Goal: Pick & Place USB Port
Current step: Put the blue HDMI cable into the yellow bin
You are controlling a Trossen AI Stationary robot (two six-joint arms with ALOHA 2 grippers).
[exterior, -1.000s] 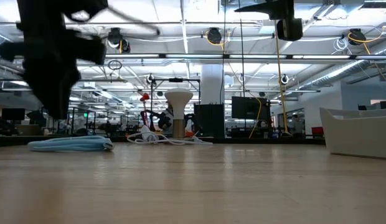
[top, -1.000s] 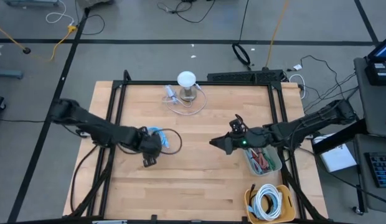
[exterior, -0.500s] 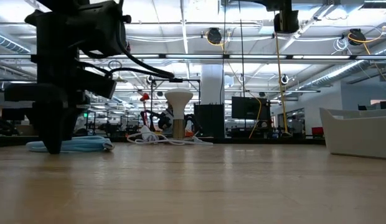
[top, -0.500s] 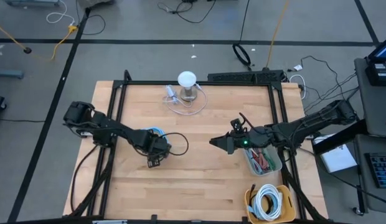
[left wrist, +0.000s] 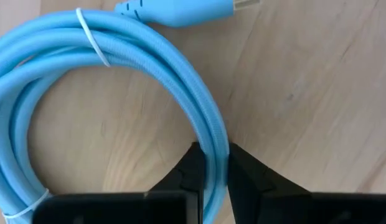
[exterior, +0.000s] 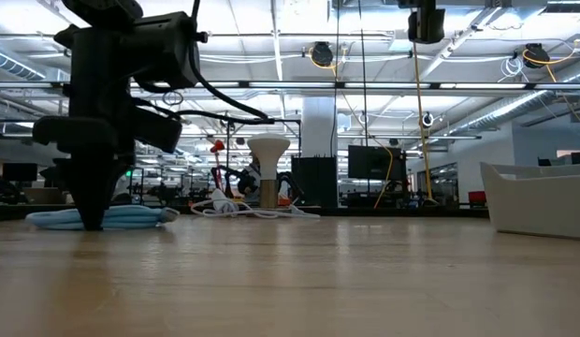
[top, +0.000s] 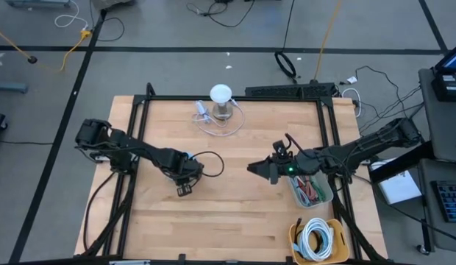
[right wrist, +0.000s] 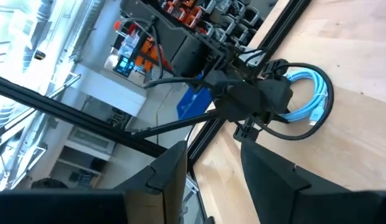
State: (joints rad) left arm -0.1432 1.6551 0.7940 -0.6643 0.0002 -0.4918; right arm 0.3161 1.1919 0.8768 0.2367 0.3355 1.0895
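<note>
A blue USB cable (left wrist: 157, 50), coiled and tied with white ties, lies flat on the wooden table at centre left; its plug (left wrist: 180, 10) rests on the wood. My left gripper (top: 185, 179) stands over the coil, pointing down, shut on its strands. In the low view the left gripper (exterior: 89, 211) reaches down to the coil (exterior: 131, 216). My right gripper (top: 251, 168) hovers open above the table at centre right, apart from everything; the right wrist view looks past its fingers at the left arm and the coil (right wrist: 308, 99). My left gripper pinches the blue cable's coiled strands (left wrist: 213, 140) between its two fingers (left wrist: 192, 167), at one side of the loop away from the plug. The fingers come from above, pointing down, across the strands. The coil lies flat on the table.
A white dome on a stand (top: 221, 98) with a loose white cord sits by the far edge. A clear bin of cables (top: 311, 190) and a yellow bin with a white coil (top: 315, 239) stand at the near right. Black frame rails (top: 140, 125) border the table.
My left gripper has come down from above the table onto the blue coil. The right arm has risen slightly.
</note>
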